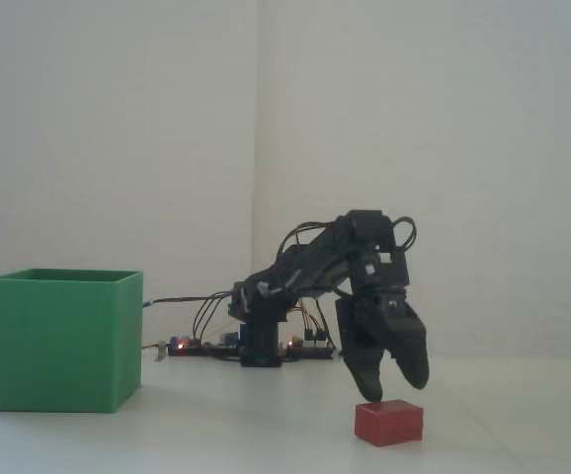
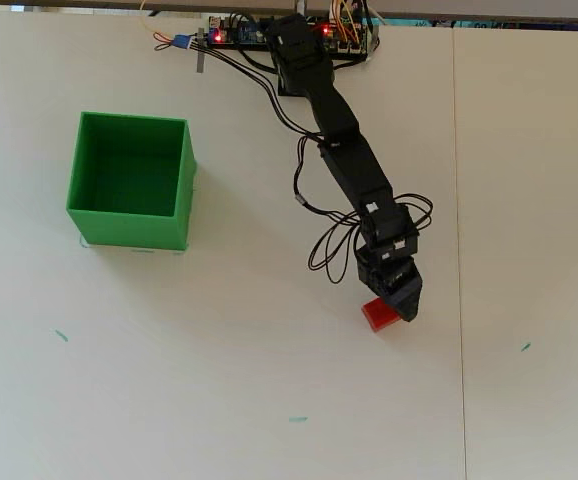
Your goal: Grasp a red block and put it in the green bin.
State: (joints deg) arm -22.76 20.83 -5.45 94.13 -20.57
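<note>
Block (image 1: 388,423) first — your red one sits flat on the white table (image 2: 219,380), right under the claw (image 1: 394,387), and nothing has grabbed it yet. Your claw hangs just above it with both jaws spread apart and empty. Green bin (image 2: 129,180) waits far off to the left in the overhead view — its inside shows only green. So nearly all the job is left, I think: lower the claw, squeeze the block, carry it over, drop it in
</note>
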